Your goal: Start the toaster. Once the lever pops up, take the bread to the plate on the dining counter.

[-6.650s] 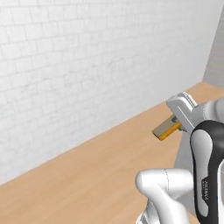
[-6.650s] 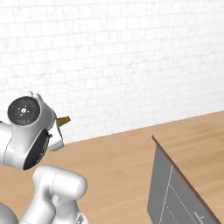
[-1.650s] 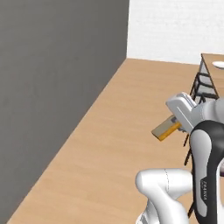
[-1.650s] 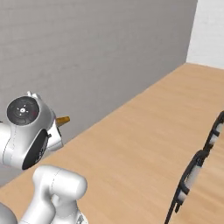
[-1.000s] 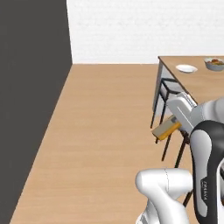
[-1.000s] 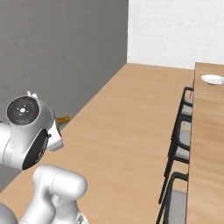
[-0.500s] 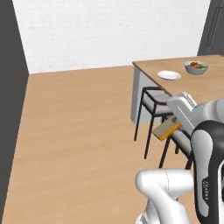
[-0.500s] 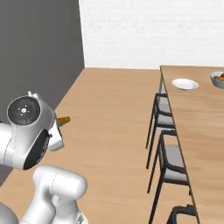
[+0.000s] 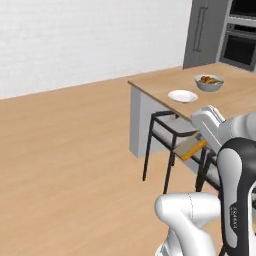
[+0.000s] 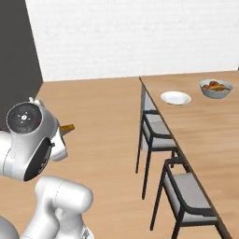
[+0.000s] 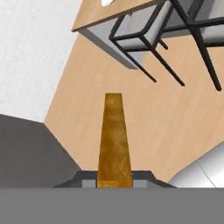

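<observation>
With the base swung round, the light wooden dining counter (image 9: 235, 95) and round white plate (image 9: 182, 95) now lie ahead of the pincer (image 9: 196, 144), which is clamped on the golden-brown toast slice (image 11: 114, 142), so delivery looks near.

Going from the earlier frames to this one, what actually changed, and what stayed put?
The base turned: wall and bare floor gave way to the dining counter, with the plate, a fruit bowl and chairs swinging into view. That is camera motion, not the things moving. The gripper stays shut on the bread, arm pose unchanged.
</observation>
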